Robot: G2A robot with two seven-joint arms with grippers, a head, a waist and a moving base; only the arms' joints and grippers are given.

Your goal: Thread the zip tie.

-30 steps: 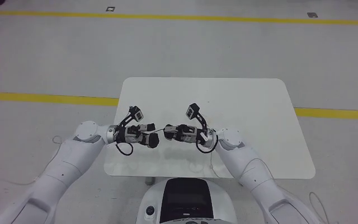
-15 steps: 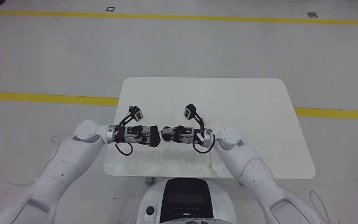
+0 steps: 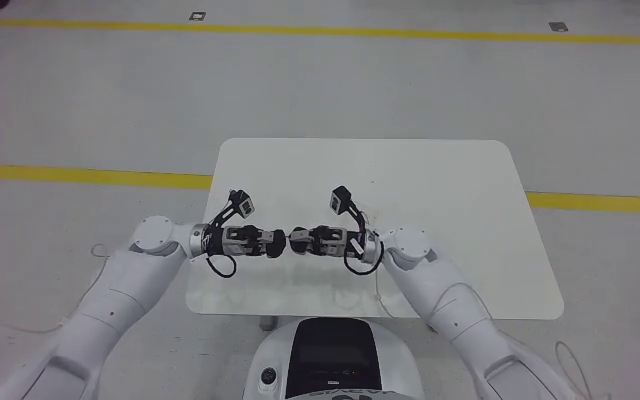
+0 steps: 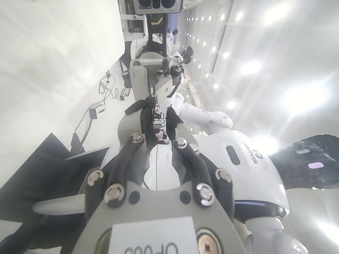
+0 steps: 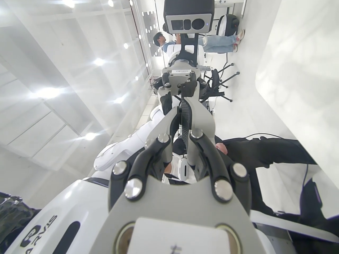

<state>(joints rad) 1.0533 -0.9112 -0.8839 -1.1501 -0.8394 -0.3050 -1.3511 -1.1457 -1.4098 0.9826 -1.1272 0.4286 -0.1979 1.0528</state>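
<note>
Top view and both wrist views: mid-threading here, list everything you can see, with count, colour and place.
zip tie: one, black ribbed strip, pinched between the right gripper's fingers, over the table's near half
table: one, white, in front of the robot
floor lines: two, yellow, one level with the table, one far beyond it
floor markers: two, small dark squares, by the far line
chair: one, black, in the room behind
left gripper: one, grey and black, tip to tip with the right
right gripper: one, grey and black, shut on the zip tie
</note>
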